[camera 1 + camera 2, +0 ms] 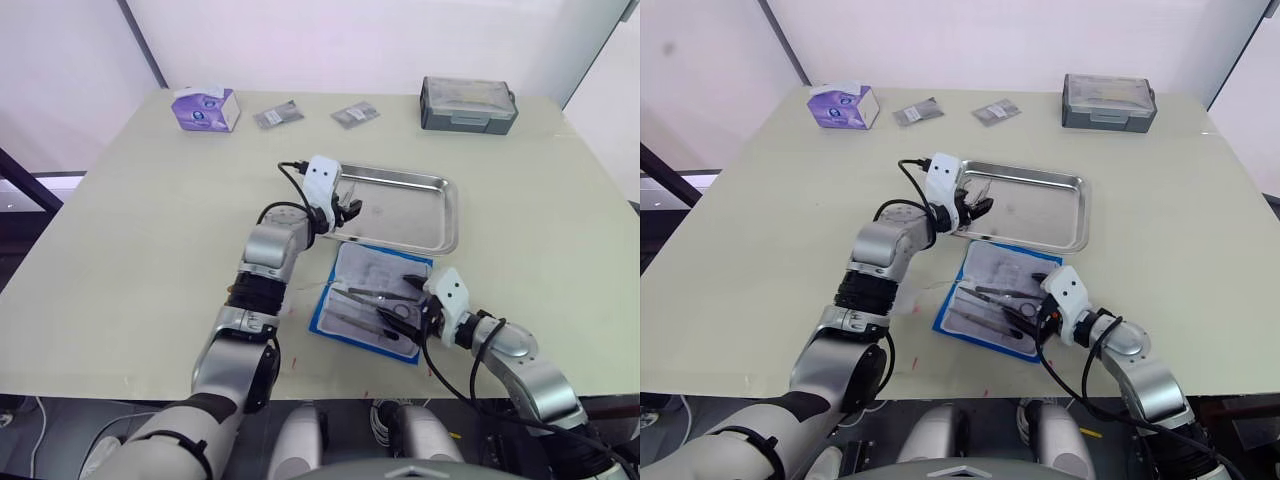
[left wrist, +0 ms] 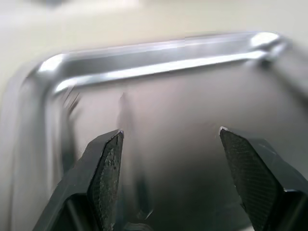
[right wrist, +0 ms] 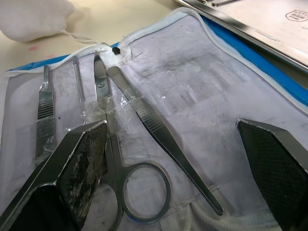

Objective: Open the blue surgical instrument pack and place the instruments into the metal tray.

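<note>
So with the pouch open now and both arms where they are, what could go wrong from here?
1. The right gripper, jaws open, hovers over the scissors and tweezers, which lie touching. Closing there may catch both, or drag the blue pouch along.
2. The tools look tucked under clear pockets, so a straight lift could snag.
3. The left gripper is open above the metal tray; a thin tool lies near one finger and could get knocked.

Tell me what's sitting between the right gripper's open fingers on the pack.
In the right wrist view, the right gripper straddles scissors and tweezers lying on the opened blue surgical instrument pack.
</note>
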